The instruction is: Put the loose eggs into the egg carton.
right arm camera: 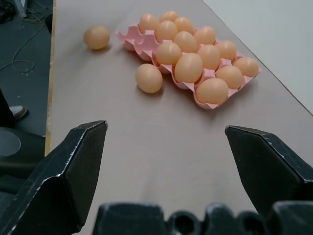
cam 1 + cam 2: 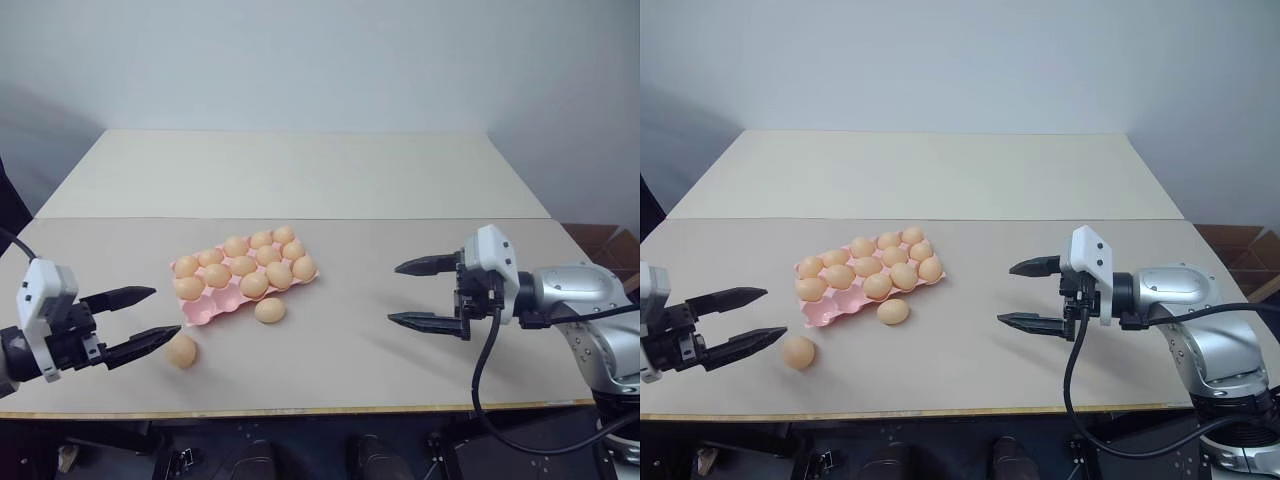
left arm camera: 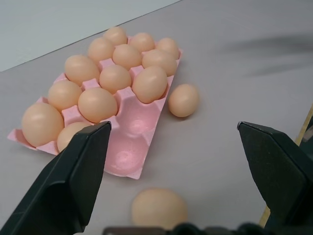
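The wide beige tabletop (image 2: 330, 350) carries a flat pale-pink moulded egg carton (image 2: 205, 310), most of its cups filled with light orange-tan eggs and two near-corner cups bare. The right gripper (image 2: 420, 293) hovers well to the carton's right, jaws spread wide and empty. The left gripper (image 2: 142, 317) sits at the near left, jaws likewise released. One loose tan egg (image 2: 269, 310) lies just beside the carton's near edge; another loose egg (image 2: 181, 350) rests close to the left gripper's lower finger.
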### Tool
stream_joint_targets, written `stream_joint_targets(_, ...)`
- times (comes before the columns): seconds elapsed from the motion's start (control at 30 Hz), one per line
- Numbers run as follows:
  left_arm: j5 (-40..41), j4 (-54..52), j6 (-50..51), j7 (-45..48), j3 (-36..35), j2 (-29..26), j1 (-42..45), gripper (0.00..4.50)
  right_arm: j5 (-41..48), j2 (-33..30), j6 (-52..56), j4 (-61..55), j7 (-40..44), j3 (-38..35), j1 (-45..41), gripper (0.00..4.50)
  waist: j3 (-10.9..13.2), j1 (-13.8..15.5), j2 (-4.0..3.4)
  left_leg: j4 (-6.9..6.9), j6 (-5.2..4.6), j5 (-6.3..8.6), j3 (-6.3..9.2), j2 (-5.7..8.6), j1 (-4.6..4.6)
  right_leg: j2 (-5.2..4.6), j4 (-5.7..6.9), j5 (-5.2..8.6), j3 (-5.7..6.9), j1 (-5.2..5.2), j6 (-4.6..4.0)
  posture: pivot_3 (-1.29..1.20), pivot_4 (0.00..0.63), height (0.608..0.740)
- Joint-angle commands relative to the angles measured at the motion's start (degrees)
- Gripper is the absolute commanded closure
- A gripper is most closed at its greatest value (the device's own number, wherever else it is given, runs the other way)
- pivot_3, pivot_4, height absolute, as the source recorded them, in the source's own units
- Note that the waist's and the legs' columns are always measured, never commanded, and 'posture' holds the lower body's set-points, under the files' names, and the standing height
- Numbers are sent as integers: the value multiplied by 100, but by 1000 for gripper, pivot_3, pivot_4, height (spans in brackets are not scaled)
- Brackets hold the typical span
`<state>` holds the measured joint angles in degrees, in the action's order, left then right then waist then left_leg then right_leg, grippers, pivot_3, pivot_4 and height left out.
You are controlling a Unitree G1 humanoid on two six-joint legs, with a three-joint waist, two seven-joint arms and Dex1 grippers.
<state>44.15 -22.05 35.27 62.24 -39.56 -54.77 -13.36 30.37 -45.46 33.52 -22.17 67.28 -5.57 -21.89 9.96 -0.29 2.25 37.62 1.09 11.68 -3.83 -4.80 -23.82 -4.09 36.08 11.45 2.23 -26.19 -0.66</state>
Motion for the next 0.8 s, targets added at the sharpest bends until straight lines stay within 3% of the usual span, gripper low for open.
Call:
stream_joint_targets(0.03, 54, -268, -19, -2, -224, 14, -76, 0, 146, -61, -188, -164, -17, -98, -54, 13, 0, 13, 0, 0, 0, 0, 0, 0, -1, 0, -2, 0, 0, 0, 0, 0, 150, 740)
stream_joint_targets(0.13, 89, -359, 0, -31, -218, 40, -114, 0, 147, -68, -218, -135, -28, -63, -82, 13, 0, 21, 0, 0, 0, 0, -2, 0, -1, 0, -3, 0, -1, -1, 1, 0, 150, 740)
stream_joint_targets(0.27, -56, -605, -126, -54, 333, 6, 47, 0, 172, -40, -197, -156, -70, -30, -124, 13, 0, 46, 0, 0, 1, 1, -2, -1, 2, 0, 2, 0, 0, 0, 1, 0, 150, 740)
stream_joint_targets(0.47, -369, -240, -341, -65, 1641, 20, 1284, 0, 109, 49, -233, -174, -214, 164, -246, 13, 0, 129, 0, 9, 4, 2, 1, 0, 3, 3, 8, -1, 1, 5, 1, 0, 150, 740)
stream_joint_targets(0.8, -1066, 904, -1033, 1163, 1302, -819, 897, 0, 190, -34, -208, -486, -320, 93, 2, 13, 0, 61, 0, -3, -2, 4, 0, -6, -2, 16, 2, -17, -8, -5, 35, 0, 150, 740)
